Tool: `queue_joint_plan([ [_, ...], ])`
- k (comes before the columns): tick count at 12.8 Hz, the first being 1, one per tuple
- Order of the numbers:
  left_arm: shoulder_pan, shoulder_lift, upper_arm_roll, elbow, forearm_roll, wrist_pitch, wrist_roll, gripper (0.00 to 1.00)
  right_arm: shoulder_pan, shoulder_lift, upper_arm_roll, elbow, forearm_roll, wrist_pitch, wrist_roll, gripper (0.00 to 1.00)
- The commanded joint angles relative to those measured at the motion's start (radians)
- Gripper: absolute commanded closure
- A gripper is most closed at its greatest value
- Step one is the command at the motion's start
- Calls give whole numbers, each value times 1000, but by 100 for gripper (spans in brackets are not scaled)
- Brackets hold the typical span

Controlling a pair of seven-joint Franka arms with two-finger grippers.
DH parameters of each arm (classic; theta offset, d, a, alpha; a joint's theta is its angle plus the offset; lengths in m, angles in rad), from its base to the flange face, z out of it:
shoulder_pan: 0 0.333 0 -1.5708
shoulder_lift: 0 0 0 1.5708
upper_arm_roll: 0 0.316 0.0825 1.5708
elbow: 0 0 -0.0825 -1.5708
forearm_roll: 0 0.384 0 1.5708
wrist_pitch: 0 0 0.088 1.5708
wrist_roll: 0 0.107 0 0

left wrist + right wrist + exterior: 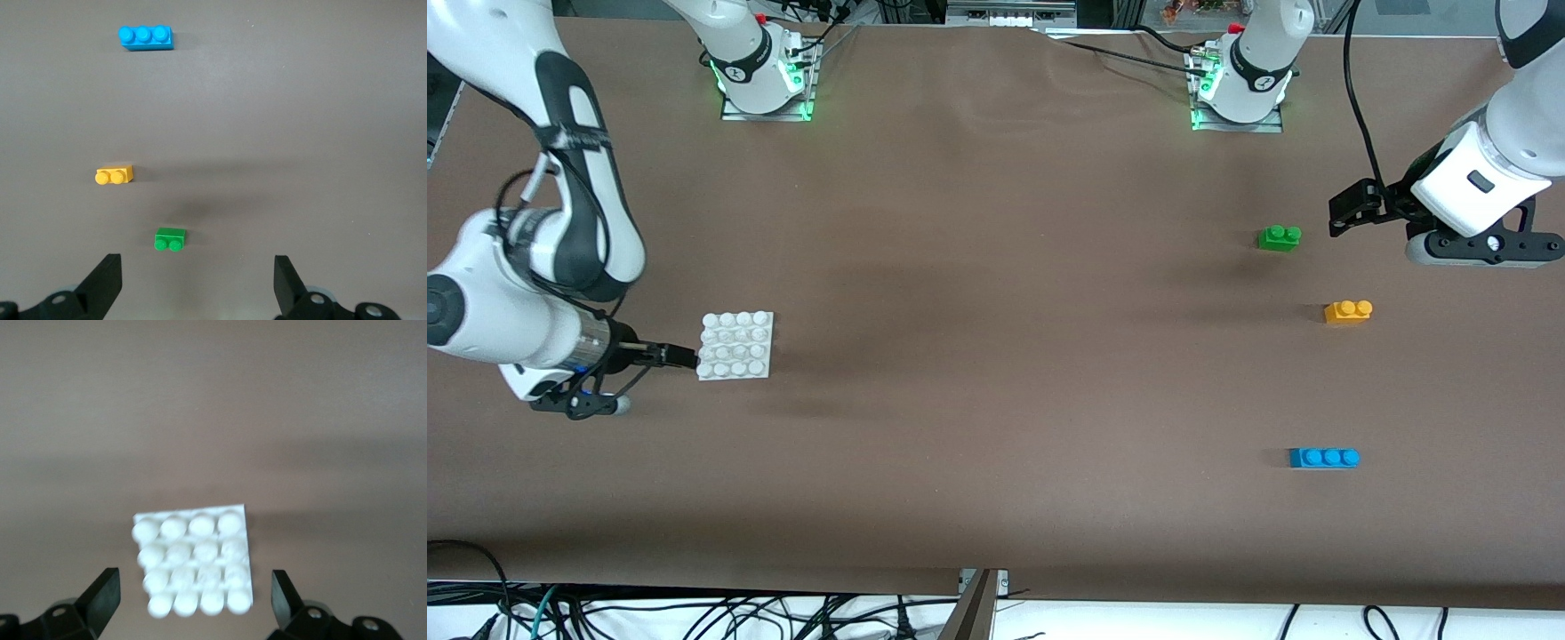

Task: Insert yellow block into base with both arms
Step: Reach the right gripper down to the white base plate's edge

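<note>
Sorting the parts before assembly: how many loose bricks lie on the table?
3, all toward the left arm's end: green brick farthest from the front camera, yellow block in between, blue brick nearest. None appears hidden.

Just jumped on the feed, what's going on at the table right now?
Nothing is held yet. The right gripper, open, is moving above the table near the flat white studded plastic base. The left gripper, also open, hangs near the small green two-stud brick. The small yellow-orange two-stud block lies untouched, nearer the front camera than the green brick; the longer blue three-stud brick lies nearer still.
</note>
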Motion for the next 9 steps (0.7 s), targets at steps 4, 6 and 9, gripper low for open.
queue_joint_plan([
  [4,5,-1,0,7,-3,-1,12,0,-6,-66,0,-285,21,271,-1,0],
  [6,5,-1,0,5,-3,-1,12,0,-11,-66,-2,-299,21,271,-12,0],
  [9,5,-1,0,5,-3,-1,12,0,-15,-56,0,-312,22,268,-13,0],
])
